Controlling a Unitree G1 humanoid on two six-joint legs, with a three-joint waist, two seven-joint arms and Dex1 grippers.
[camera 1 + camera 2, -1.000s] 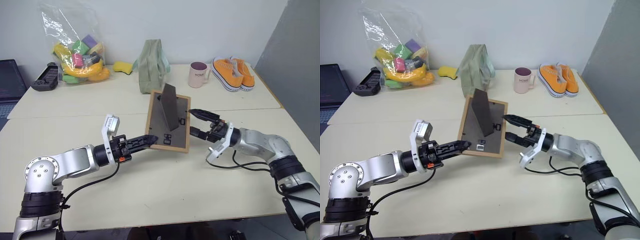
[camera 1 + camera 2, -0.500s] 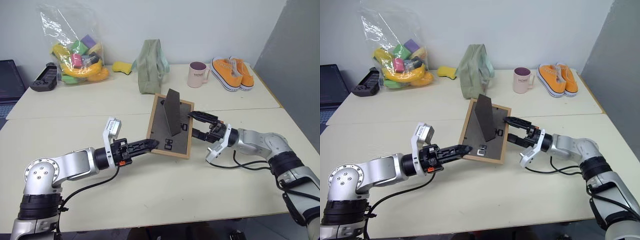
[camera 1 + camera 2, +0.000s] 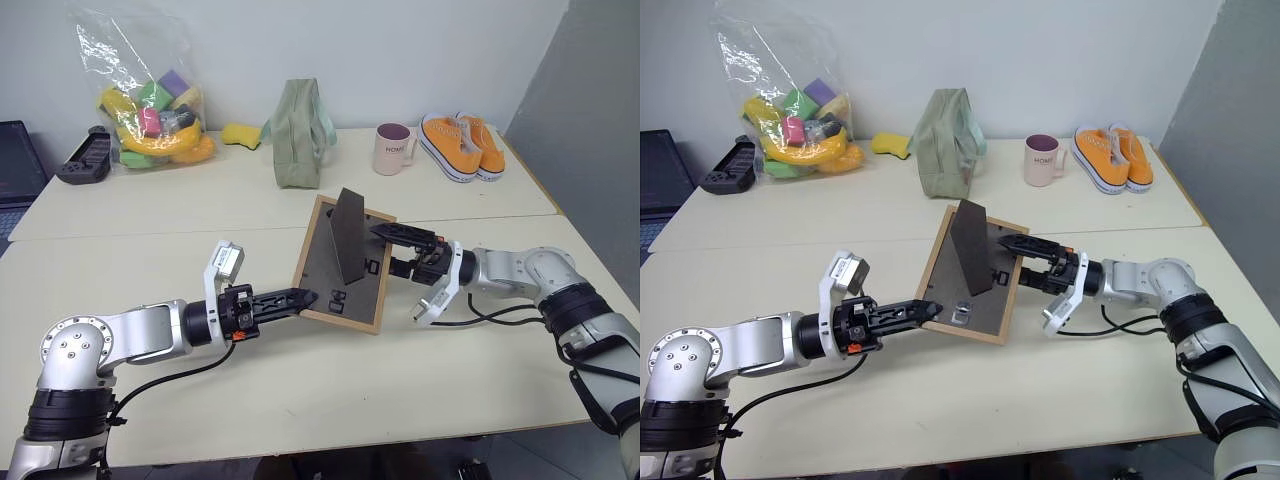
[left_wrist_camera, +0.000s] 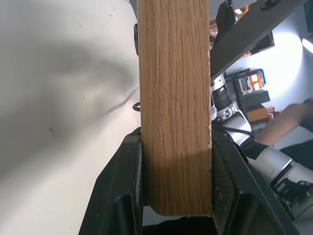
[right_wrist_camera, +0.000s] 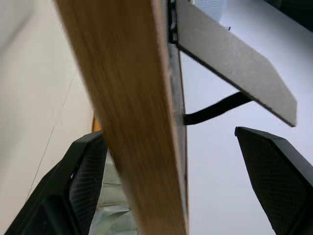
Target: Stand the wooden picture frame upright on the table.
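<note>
The left gripper (image 3: 303, 297) clamps the wooden picture frame (image 3: 340, 268) at its 8 o'clock corner, keeping it tilted; the right gripper (image 3: 388, 248), jaws wide apart, straddles the 3 o'clock edge, probably to take over.

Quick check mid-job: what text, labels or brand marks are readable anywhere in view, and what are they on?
"HOME": dark print on the side of the pink mug at the back of the table, small but legible.
Left gripper's white wrist block: a small marking, too small to read.
Wooden picture frame, green bag, orange shoes, toy bag: no readable text.
</note>
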